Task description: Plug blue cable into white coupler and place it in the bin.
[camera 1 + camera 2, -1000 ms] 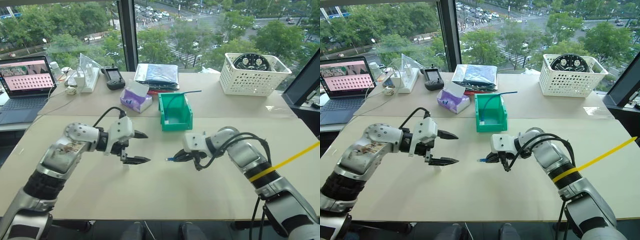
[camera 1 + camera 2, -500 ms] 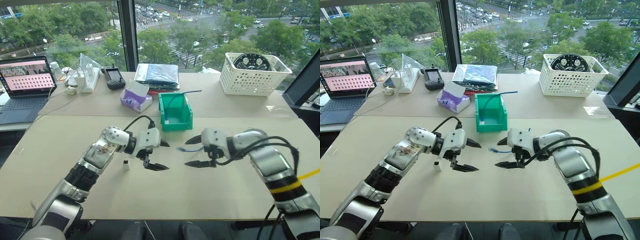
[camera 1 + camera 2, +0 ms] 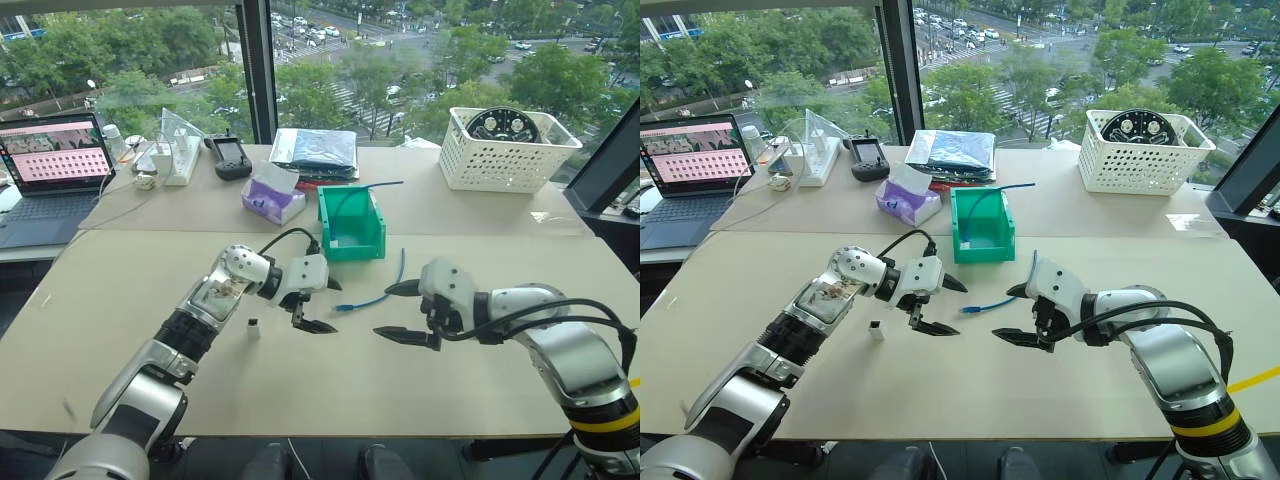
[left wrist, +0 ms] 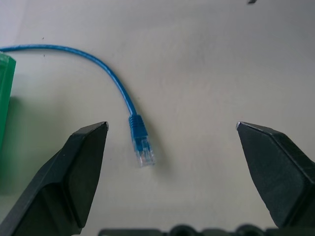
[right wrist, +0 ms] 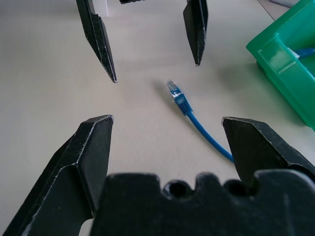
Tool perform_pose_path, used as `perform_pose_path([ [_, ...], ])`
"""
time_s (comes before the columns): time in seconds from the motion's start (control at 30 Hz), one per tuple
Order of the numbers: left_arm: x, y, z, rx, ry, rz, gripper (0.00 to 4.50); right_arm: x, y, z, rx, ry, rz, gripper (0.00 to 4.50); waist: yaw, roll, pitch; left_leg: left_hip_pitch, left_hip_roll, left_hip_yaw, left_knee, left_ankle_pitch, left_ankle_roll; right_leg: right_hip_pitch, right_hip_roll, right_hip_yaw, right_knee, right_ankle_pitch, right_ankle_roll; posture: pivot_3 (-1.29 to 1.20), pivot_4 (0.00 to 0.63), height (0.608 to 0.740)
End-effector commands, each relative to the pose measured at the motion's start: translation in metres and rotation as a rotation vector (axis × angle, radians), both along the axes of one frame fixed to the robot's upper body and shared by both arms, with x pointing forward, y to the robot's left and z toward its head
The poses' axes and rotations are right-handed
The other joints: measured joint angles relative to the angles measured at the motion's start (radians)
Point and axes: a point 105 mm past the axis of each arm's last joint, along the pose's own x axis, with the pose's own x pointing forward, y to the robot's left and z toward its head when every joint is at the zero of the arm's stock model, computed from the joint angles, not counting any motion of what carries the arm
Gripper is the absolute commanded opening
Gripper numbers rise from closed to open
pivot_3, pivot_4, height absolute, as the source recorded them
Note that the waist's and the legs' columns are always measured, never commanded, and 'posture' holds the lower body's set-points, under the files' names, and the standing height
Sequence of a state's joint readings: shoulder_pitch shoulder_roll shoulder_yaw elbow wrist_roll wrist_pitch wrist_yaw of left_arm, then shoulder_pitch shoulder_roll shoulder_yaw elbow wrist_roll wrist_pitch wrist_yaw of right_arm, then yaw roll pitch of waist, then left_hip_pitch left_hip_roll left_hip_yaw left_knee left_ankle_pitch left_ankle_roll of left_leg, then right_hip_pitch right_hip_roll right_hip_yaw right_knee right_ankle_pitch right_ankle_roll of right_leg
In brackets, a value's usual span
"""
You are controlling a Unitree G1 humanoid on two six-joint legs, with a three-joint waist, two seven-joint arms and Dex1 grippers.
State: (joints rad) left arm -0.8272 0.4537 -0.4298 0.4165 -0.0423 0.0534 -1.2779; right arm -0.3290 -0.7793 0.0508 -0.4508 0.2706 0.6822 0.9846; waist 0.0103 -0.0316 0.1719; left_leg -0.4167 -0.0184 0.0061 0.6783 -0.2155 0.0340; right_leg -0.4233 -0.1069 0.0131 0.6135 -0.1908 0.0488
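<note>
Since a second ago your right claw (image 3: 404, 312) has let go of the blue cable (image 3: 372, 299) and pulled back toward the right, and your left claw (image 3: 325, 306) has swung in toward the middle of the table (image 3: 150, 390). The cable now lies loose on the table, its pale plug end (image 4: 145, 156) resting between the two claws and touching neither. From there it curves back toward the bin (image 3: 352, 222), which stands just behind the claws near the table's centre seam. Your left claw is spread wide, its fingertips (image 4: 93, 132) either side of the plug with the plug nearer one of them. Your right claw is also spread wide, facing the left claw across the plug and hovering above the table. The white coupler (image 3: 253, 327) stands on the table beside your left forearm, apart from the cable and not plugged. A second blue lead hangs out of the bin's rear. A white basket (image 3: 506, 150) sits at the far right of the table, a laptop (image 3: 55, 160) at the far left
</note>
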Motion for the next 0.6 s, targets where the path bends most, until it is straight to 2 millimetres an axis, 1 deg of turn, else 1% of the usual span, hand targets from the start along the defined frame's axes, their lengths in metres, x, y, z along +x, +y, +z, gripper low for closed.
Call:
perform_pose_path([
  [0.03,0.005,-0.008,-0.011,0.016,-0.008,0.009,4.5,-0.004,-0.01,0.011,0.021,-0.047,-0.072,4.11,0.004,0.0,0.0,0.0,0.0,0.0,0.0,0.0,0.0,0.0,0.0,0.0,0.0,0.0,0.0,0.0,0.15,0.74],
  [0.13,0.004,-0.013,-0.02,0.012,0.022,0.012,4.5,-0.006,-0.012,0.011,0.04,-0.048,-0.106,4.11,0.003,0.0,0.0,-0.002,0.0,0.0,0.001,0.0,0.0,0.0,-0.001,0.0,-0.001,0.001,0.001,0.0,0.15,0.74],
  [0.33,0.012,-0.015,-0.028,0.024,0.03,0.041,4.5,-0.007,-0.017,0.008,0.038,-0.052,-0.141,4.11,0.003,0.0,0.0,-0.003,0.0,-0.001,0.002,0.0,0.0,0.0,0.0,-0.001,-0.001,0.001,0.002,0.0,0.15,0.74],
  [0.47,0.019,-0.011,-0.033,0.064,0.022,0.074,3.45,-0.006,-0.019,0.008,0.03,-0.057,-0.157,4.17,0.004,0.0,0.0,-0.003,0.0,-0.001,0.004,0.0,0.0,0.0,-0.001,-0.001,-0.001,0.001,0.003,0.0,0.15,0.74],
  [0.5,0.021,-0.009,-0.034,0.074,0.026,0.087,3.03,-0.006,-0.019,0.008,0.027,-0.058,-0.16,4.17,0.003,0.0,0.0,-0.003,0.0,-0.001,0.004,0.0,0.0,0.0,-0.001,-0.001,-0.001,0.001,0.003,0.0,0.15,0.74],
  [0.53,0.022,-0.007,-0.036,0.082,0.027,0.097,2.76,-0.006,-0.019,0.008,0.026,-0.059,-0.161,4.17,0.002,0.0,0.0,-0.003,0.0,-0.001,0.004,0.0,0.001,0.0,-0.001,-0.001,-0.001,0.001,0.004,0.0,0.15,0.74],
  [0.57,0.024,-0.005,-0.037,0.09,0.032,0.11,2.34,-0.006,-0.02,0.008,0.026,-0.059,-0.163,4.17,0.002,0.0,0.0,-0.003,0.0,-0.001,0.004,0.0,0.001,0.0,0.0,-0.001,-0.001,0.0,0.005,0.0,0.15,0.74],
  [0.6,0.025,-0.005,-0.038,0.096,0.035,0.12,2.12,-0.006,-0.02,0.008,0.025,-0.059,-0.166,4.17,0.002,0.0,0.0,-0.003,0.0,-0.001,0.004,0.0,0.001,0.0,0.0,-0.001,-0.001,0.0,0.006,0.0,0.15,0.74],
])
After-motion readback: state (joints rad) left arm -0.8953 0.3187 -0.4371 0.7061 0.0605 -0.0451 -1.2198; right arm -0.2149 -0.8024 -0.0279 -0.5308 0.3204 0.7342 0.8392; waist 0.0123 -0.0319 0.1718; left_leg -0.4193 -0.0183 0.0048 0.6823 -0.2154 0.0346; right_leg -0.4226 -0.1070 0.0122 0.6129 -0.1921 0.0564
